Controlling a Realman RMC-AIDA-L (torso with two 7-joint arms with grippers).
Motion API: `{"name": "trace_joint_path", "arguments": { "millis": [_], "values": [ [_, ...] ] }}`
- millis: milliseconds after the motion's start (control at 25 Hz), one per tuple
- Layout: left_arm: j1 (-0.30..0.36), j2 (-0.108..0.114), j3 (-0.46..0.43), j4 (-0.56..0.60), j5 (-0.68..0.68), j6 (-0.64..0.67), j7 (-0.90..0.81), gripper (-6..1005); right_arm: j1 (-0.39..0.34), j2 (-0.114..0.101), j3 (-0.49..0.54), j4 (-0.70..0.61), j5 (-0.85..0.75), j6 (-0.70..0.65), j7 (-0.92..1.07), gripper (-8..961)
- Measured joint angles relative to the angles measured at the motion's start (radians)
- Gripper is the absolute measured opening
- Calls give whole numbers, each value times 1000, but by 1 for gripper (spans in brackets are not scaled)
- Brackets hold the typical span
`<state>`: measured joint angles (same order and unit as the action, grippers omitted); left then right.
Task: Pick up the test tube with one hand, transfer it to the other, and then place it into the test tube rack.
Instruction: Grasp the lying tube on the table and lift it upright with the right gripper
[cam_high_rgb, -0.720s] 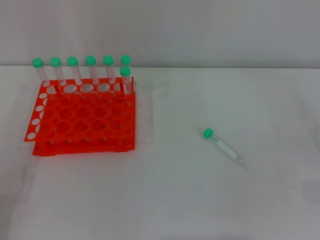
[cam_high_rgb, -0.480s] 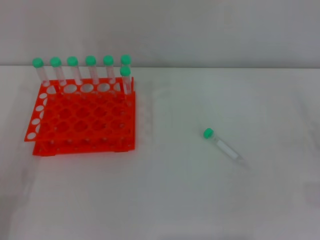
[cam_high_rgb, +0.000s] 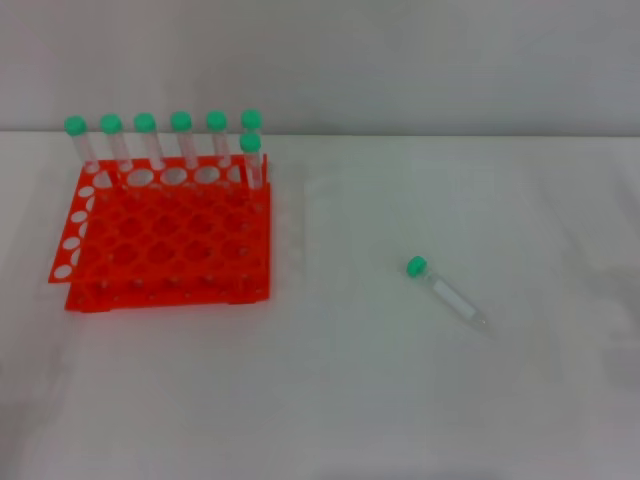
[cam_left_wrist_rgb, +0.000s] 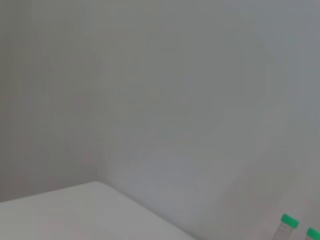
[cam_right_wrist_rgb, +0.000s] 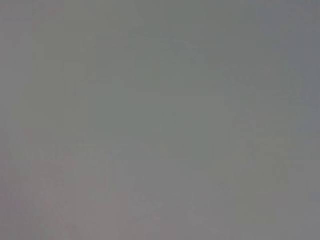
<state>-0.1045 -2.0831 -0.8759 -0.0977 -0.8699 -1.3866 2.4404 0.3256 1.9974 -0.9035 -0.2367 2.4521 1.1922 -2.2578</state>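
Note:
A small clear test tube (cam_high_rgb: 447, 293) with a green cap lies flat on the white table, right of centre, cap toward the far left, tapered tip toward the near right. The orange-red test tube rack (cam_high_rgb: 165, 240) stands at the left. Several green-capped tubes (cam_high_rgb: 181, 138) stand upright along its far row, one more at its far right corner. Neither gripper shows in any view. The left wrist view shows only a grey wall, the table's edge and two green caps (cam_left_wrist_rgb: 289, 220) at its corner. The right wrist view shows only plain grey.
The white table (cam_high_rgb: 400, 400) ends at a grey wall (cam_high_rgb: 400, 60) at the back. Most of the rack's holes stand open.

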Motion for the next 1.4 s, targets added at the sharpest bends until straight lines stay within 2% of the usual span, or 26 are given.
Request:
{"name": "trace_joint_path", "arguments": {
  "millis": [160,320,480,560,680,880,1120,1200,1400],
  "values": [
    [4,0,0,4,5,-20,-2,886,-18,-14,-62,-245,-216,-109,296,829],
    [13,0,0,4,6,-49,0,886,-13,-24,-69,-541,-590,-190,674,828],
    [10,-2,0,4,7,-54,1,886,16,-32,-70,-804,-965,-189,1057,828],
    [4,-1,0,4,7,-47,0,885,37,-24,-79,-939,-1182,-149,1253,827],
    [-2,1,0,4,7,-37,-2,885,93,10,-135,-1116,-1496,-71,1492,827],
    [-8,1,0,9,6,-34,2,885,197,12,-340,-1224,-1777,53,1778,824],
    [-17,2,0,20,13,-33,3,884,334,16,-521,-1223,-1929,212,1983,824],
    [-20,2,0,25,20,-33,4,884,373,16,-580,-1205,-1972,241,2040,824],
    [-27,2,-1,26,29,-38,4,884,519,26,-700,-1033,-2007,300,2155,825]
  ]
}}
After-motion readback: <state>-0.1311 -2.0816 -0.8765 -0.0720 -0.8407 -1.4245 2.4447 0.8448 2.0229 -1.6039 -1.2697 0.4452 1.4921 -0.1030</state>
